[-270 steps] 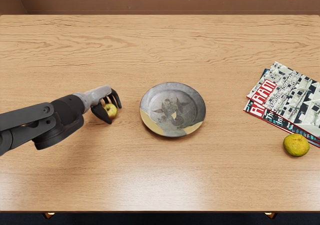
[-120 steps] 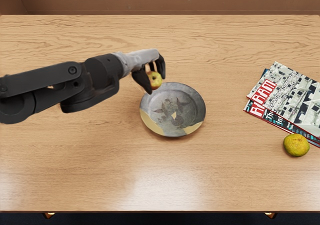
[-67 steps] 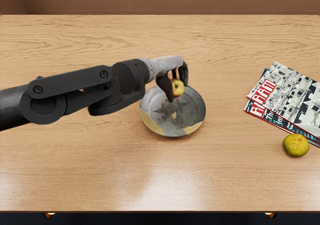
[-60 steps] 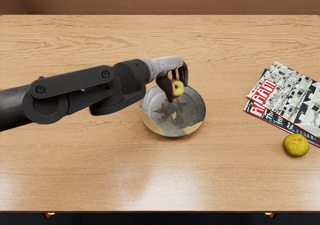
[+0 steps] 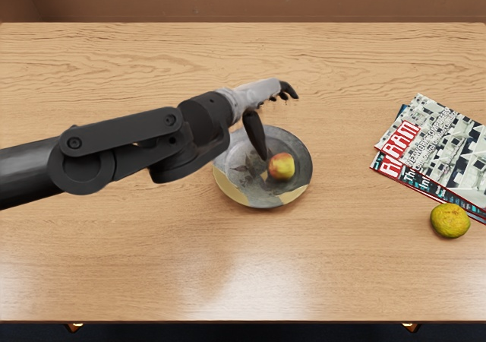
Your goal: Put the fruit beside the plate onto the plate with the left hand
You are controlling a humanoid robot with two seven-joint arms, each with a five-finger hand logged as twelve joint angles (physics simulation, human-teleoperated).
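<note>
Left hand [image 5: 260, 103] hovers over the plate's [image 5: 250, 188] far-left rim. The fingers [image 5: 286, 93] are spread and point right, the thumb [image 5: 257, 138] hangs down toward the plate, and they hold nothing. The forearm comes in from the left edge and overlaps the plate's left rim in your view, so you can't see that side of the rim.

Apple [image 5: 282, 166] is on the plate, right of its centre and inside the rim. It sits just right of the thumb tip, with a small gap and no contact that you can make out. It's close to round, so you get no long axis to read. The redder side faces up, the yellower side faces the near edge, and the stem is too small to tell.

Room around it:
- The table [image 5: 228, 266] is bare wood on the near side of the plate, down to the front edge.
- It is also bare behind the plate up to the far edge.
- To the right you have a wide bare strip between the plate and the magazines [image 5: 433, 148].
- The magazines are fanned and tilted, and run off the picture's right edge.
- An orange [image 5: 450, 220] sits just beside the stack's near corner, close to the right edge and well apart from the plate.
- The plate sits about mid-table, well clear of every table edge.
</note>
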